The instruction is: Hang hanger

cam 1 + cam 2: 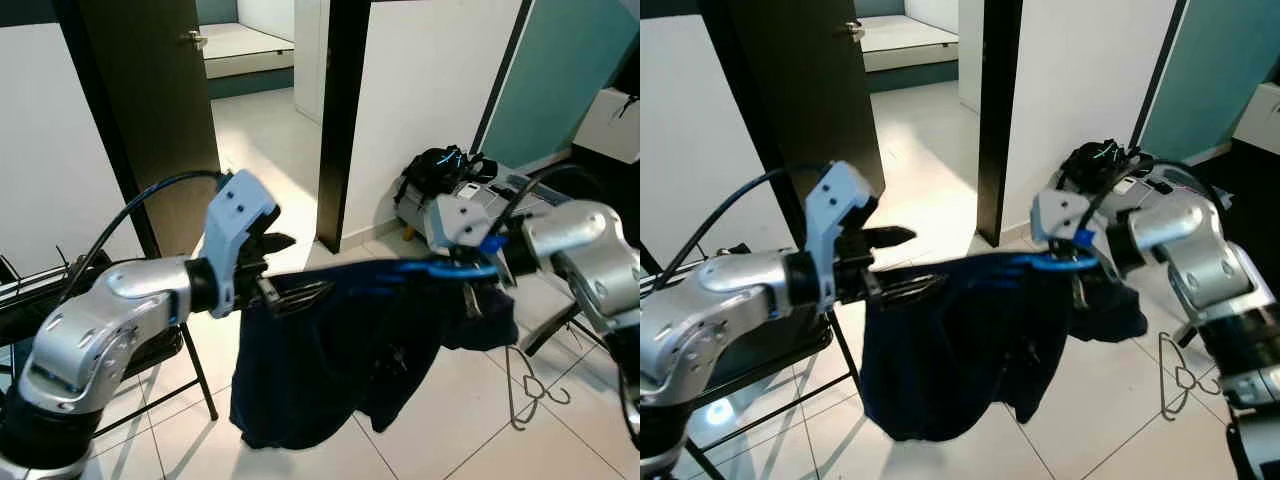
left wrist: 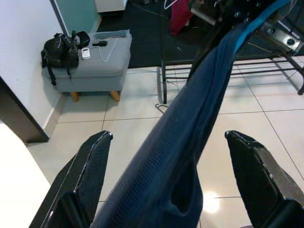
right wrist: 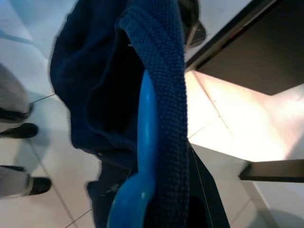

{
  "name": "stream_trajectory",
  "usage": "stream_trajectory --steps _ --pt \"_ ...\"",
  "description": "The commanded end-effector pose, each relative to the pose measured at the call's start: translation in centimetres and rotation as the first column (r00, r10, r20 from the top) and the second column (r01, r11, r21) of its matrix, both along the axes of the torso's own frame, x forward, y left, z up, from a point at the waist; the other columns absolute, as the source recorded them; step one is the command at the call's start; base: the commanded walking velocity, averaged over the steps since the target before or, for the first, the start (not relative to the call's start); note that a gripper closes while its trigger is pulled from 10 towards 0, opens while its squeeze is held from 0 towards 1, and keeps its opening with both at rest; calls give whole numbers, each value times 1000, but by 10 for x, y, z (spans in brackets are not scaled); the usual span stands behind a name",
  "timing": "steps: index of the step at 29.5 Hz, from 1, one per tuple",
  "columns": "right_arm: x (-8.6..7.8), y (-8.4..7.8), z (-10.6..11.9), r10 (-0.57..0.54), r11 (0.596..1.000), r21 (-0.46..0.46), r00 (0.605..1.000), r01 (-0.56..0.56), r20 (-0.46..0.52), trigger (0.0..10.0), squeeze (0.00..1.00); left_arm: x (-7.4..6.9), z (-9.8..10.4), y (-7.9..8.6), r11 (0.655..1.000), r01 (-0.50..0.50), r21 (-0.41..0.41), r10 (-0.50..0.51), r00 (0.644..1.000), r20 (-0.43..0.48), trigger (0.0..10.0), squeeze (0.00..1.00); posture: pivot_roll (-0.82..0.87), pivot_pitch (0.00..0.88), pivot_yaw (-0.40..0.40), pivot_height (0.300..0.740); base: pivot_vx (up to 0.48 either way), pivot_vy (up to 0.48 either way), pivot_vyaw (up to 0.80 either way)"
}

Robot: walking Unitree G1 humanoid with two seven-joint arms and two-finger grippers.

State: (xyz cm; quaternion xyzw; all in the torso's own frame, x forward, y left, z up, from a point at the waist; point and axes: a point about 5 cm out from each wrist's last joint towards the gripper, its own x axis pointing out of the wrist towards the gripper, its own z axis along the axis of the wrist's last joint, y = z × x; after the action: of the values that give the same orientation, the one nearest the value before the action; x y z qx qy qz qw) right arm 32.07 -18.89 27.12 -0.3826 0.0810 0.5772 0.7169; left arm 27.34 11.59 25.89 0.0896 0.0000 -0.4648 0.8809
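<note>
Hanging in mid-air between both arms, a dark blue garment (image 1: 340, 350) drapes over a blue hanger (image 1: 445, 268) above the tiled floor (image 1: 450, 420). The right tool (image 1: 470, 270) meets the hanger's end, though whether it pinches it I cannot tell. The left tool (image 2: 168, 175) is spread, its fingers (image 2: 92, 166) on either side of the cloth. A backpack (image 1: 440, 165) sits on a grey stool (image 2: 95, 66) near the wall.

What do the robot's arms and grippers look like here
Both arms are rounded silver shells with black joints. The left gripper has long black fingers behind a pale blue-white wrist block, fed by a black cable. The right gripper has a white block and a black cable.
</note>
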Motion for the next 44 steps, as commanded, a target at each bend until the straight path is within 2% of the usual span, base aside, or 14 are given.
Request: stream_trajectory --steps 1,10,11,12,13,14,15,18,20,22,27,42,43,44 --pt "2 1 8 -2 1000 16 999 1 43 0 0 3 3 0 1000 -12 2 12 1000 7 10000 0 -3 0 -5 740 0 0 0" --pt "6 12 13 23 999 45 997 -26 78 0 0 8 8 -3 999 -36 28 35 998 57 10000 0 1 0 1 740 0 0 0" --pt "6 13 14 26 998 48 996 -30 81 0 0 8 8 -3 999 -43 32 41 997 62 9333 0 1 0 2 740 0 0 0" --pt "6 13 14 26 998 48 996 -30 81 0 0 8 8 -3 999 -43 32 41 997 62 9333 0 1 0 2 740 0 0 0" --pt "6 13 15 27 998 50 996 -31 83 0 0 9 8 -3 998 -46 33 44 997 65 5961 0 1 0 2 740 0 0 0" --pt "6 13 15 27 998 50 996 -31 83 0 0 9 8 -3 998 -46 33 44 997 65 5961 0 1 0 2 740 0 0 0" --pt "7 14 15 28 998 52 996 -32 87 0 0 9 8 -2 998 -47 48 44 997 70 0 0 1 0 2 740 0 0 0" --pt "7 14 16 29 998 56 996 -34 89 0 0 9 6 -2 995 -47 84 39 995 87 0 0 1 0 3 740 0 0 0" --pt "7 14 16 32 998 58 996 -37 88 0 0 10 4 1 988 -52 146 34 991 126 0 0 1 0 0 740 0 0 0" --pt "7 14 17 38 997 58 996 -43 85 0 0 11 3 3 966 -34 256 -16 981 191 0 0 1 0 0 740 0 0 0" --pt "7 15 18 43 997 60 995 -49 87 0 0 6 -1 -2 942 52 331 -119 976 184 0 0 0 0 0 740 0 0 0" --pt "8 19 19 34 994 98 995 -43 89 0 0 8 1 -7 914 123 386 -214 955 203 0 0 -6 0 4 740 0 0 0" --pt "7 19 18 45 992 117 997 -52 64 10000 647 9 1 -7 918 123 378 -212 956 204 0 0 -6 0 4 740 0 0 0" --pt "7 18 16 39 990 135 998 -46 51 10000 1000 10 2 -6 925 118 360 -201 959 201 0 0 -5 0 3 740 0 0 0"
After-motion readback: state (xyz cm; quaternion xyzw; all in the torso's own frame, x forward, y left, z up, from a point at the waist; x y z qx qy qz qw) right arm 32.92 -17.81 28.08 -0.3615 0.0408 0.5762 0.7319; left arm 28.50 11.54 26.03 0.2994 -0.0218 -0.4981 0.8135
